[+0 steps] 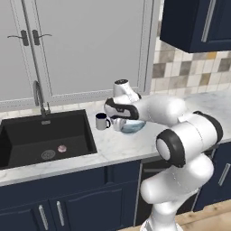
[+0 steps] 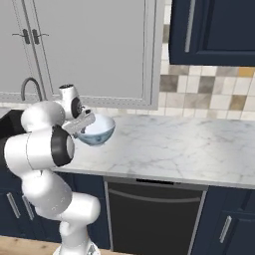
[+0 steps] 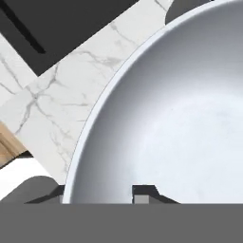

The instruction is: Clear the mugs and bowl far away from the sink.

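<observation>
We see the bowl (image 1: pixel 132 127) at frame centre, just right of the sink (image 1: pixel 45 140), our jaws straddling its rim, grip unconfirmed. The navy-handled mug (image 1: pixel 102 121) waits beside it; nothing cleared.

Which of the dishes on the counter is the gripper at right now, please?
The pale blue-white bowl: the fingers straddle its rim, while the grey-white mug stands untouched between it and the sink.
</observation>
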